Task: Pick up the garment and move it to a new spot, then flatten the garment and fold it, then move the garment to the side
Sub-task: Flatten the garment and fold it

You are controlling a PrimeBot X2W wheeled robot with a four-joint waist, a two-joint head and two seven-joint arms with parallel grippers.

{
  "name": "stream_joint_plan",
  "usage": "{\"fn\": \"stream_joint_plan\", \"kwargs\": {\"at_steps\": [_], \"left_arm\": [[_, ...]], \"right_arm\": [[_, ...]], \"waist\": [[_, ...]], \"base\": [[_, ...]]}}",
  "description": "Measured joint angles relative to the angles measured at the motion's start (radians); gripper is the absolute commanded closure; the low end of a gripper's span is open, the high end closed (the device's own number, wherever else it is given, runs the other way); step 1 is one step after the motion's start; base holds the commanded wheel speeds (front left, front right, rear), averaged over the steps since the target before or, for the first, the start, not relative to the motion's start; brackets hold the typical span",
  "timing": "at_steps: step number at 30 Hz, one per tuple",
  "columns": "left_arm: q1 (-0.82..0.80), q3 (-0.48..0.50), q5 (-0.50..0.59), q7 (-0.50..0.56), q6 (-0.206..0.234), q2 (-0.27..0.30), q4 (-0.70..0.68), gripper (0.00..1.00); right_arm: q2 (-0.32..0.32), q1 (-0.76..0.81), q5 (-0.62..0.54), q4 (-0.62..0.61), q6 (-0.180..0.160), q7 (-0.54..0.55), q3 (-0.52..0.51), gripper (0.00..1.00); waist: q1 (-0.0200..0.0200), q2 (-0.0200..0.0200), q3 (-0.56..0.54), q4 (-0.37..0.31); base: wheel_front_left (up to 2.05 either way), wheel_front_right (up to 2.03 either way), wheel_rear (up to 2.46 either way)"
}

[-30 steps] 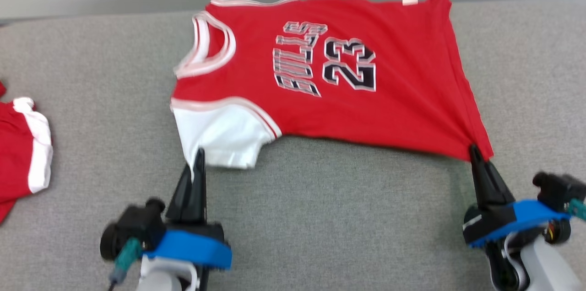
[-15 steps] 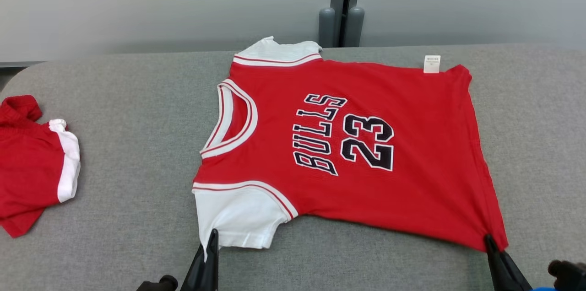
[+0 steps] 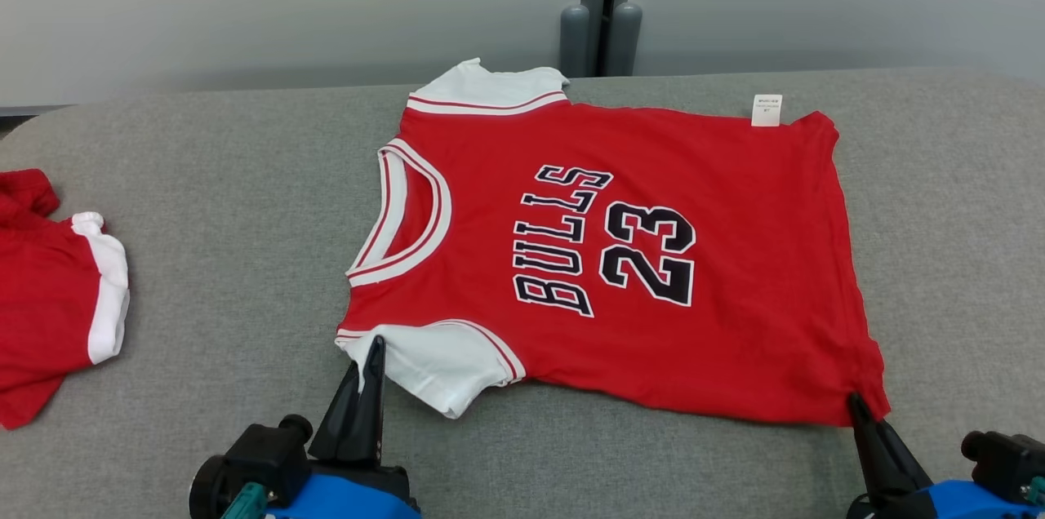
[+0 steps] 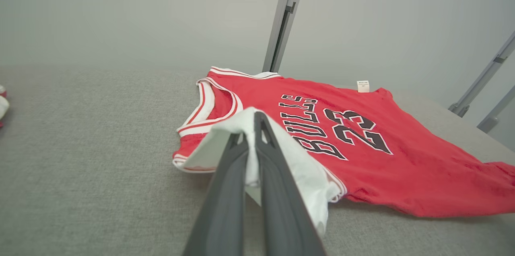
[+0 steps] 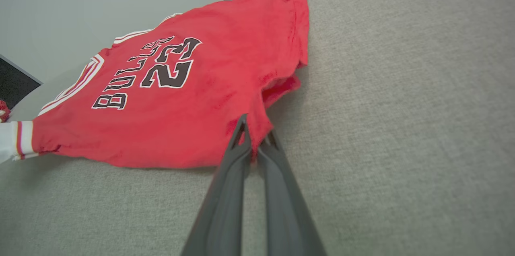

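The garment (image 3: 620, 258) is a red jersey with white sleeves and "BULLS 23" in black, spread on the grey surface with its neck toward the left. My left gripper (image 3: 374, 348) is shut on the near white sleeve (image 4: 281, 155), which is lifted and folded over the fingers. My right gripper (image 3: 856, 403) is shut on the near hem corner (image 5: 257, 127) of the jersey (image 5: 169, 87), pinching red cloth. A white tag (image 3: 766, 110) sticks out at the far hem.
Another red and white garment (image 3: 49, 299) lies at the left edge of the grey padded surface (image 3: 212, 258). A grey wall and two upright grey posts (image 3: 600, 37) stand behind it. Bare grey surface lies in front of the jersey and to its right.
The head camera has tilted, shifting the whole picture. Both grippers keep their hold; the near sleeve has bunched and lifted toward the neck, and the jersey's near edge is slacker than a second ago.
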Motion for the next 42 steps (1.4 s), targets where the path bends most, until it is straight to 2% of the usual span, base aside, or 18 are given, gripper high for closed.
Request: {"fn": "stream_joint_plan", "kwargs": {"at_steps": [21, 36, 37, 38, 39, 40, 42], "left_arm": [[-0.381, 0.001, 0.036, 0.007, -0.082, 0.060, 0.212, 1.00], [-0.664, -0.032, 0.043, -0.016, -0.130, 0.061, 0.491, 1.00], [-0.674, -0.036, 0.043, -0.018, -0.130, 0.058, 0.508, 1.00], [-0.683, -0.040, 0.043, -0.024, -0.132, 0.056, 0.523, 1.00], [-0.692, -0.042, 0.043, -0.027, -0.133, 0.054, 0.538, 0.60], [-0.700, -0.042, 0.044, -0.034, -0.133, 0.054, 0.551, 0.00], [-0.714, -0.042, 0.050, -0.042, -0.129, 0.049, 0.575, 0.00]], "right_arm": [[0.013, -0.209, 0.044, -0.007, 0.000, 0.095, 0.008, 1.00], [-0.011, -0.384, 0.051, 0.056, 0.000, 0.110, 0.028, 1.00], [-0.012, -0.389, 0.051, 0.059, 0.000, 0.108, 0.031, 0.65], [-0.012, -0.392, 0.051, 0.063, 0.000, 0.103, 0.032, 0.23], [-0.012, -0.396, 0.051, 0.066, 0.000, 0.100, 0.034, 0.00], [-0.014, -0.399, 0.051, 0.070, 0.000, 0.094, 0.035, 0.00], [-0.019, -0.401, 0.051, 0.075, 0.000, 0.082, 0.037, 0.00]], "waist": [[0.0002, 0.0000, 0.131, -0.077], [0.0002, 0.0000, 0.229, -0.101], [0.0002, 0.0000, 0.231, -0.100], [0.0002, 0.0000, 0.233, -0.100], [0.0001, 0.0000, 0.234, -0.100], [0.0002, 0.0000, 0.234, -0.099], [0.0002, 0.0000, 0.232, -0.097]], "base": [[0.00, 0.00, 0.00], [0.00, 0.00, 0.00], [0.00, 0.00, 0.00], [0.00, 0.00, 0.00], [0.00, 0.00, 0.00], [0.00, 0.00, 0.00], [0.00, 0.00, 0.00]]}}
